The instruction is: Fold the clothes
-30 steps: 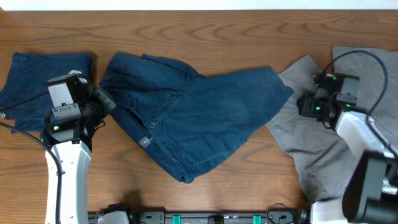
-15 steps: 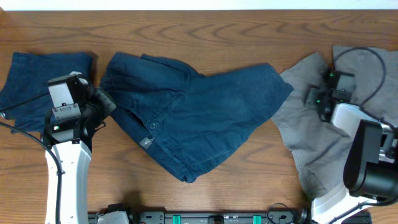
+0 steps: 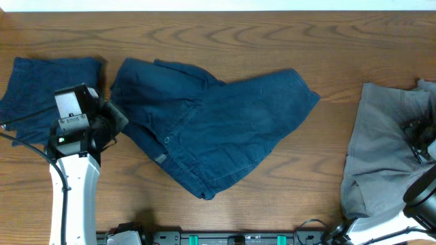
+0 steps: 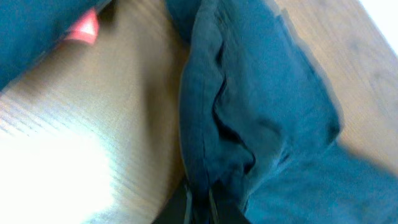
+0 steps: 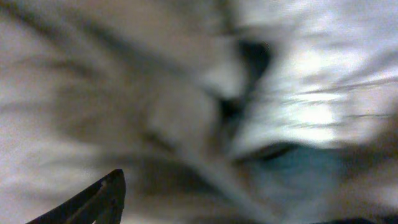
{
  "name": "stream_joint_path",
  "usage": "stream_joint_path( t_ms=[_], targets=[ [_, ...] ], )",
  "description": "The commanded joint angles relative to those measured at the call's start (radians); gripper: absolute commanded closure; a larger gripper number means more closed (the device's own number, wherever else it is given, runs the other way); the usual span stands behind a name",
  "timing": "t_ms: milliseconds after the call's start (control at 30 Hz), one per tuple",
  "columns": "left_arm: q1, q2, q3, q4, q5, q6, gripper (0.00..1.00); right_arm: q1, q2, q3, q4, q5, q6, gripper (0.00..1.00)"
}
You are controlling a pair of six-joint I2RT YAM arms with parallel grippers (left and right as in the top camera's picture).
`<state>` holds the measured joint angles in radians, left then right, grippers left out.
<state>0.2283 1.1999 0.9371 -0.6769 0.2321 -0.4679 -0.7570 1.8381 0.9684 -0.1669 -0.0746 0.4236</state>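
Blue denim shorts (image 3: 225, 133) lie crumpled across the middle of the table. My left gripper (image 3: 114, 117) is at their left edge, shut on a fold of the blue fabric, as the left wrist view shows (image 4: 199, 202). A grey garment (image 3: 378, 156) lies bunched at the far right. My right gripper (image 3: 413, 131) hovers over it near the table's right edge. The right wrist view is blurred: grey cloth (image 5: 186, 112) fills it, and one finger (image 5: 106, 193) sits far to the left, so the jaws look open.
A folded dark blue garment (image 3: 37, 85) lies at the far left, behind my left arm. Bare wood (image 3: 334, 136) separates the shorts from the grey garment. The table's back edge (image 3: 218, 9) runs along the top.
My right arm has swept to the right edge and the grey garment has shifted right with it, off the shorts. The left arm and the shorts have barely moved.
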Motion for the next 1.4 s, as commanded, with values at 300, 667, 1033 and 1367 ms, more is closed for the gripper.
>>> stream_joint_path(
  t_ms=[300, 667, 1033, 1367],
  targets=[
    [-0.026, 0.003, -0.103, -0.391, 0.073, 0.003, 0.94, 0.486, -0.14, 0.139, -0.006, -0.539, -0.301, 0.21],
    [-0.211, 0.003, -0.207, -0.303, 0.099, 0.026, 0.94, 1.015, -0.083, 0.139, 0.029, -0.213, -0.403, 0.05],
    [-0.252, 0.003, -0.207, -0.229, 0.089, 0.025, 0.94, 1.066, 0.101, 0.139, -0.034, 0.113, -0.394, 0.06],
    [-0.252, 0.003, -0.207, -0.075, 0.076, 0.025, 0.94, 1.02, 0.154, 0.138, -0.409, 0.177, -0.309, 0.17]
  ],
)
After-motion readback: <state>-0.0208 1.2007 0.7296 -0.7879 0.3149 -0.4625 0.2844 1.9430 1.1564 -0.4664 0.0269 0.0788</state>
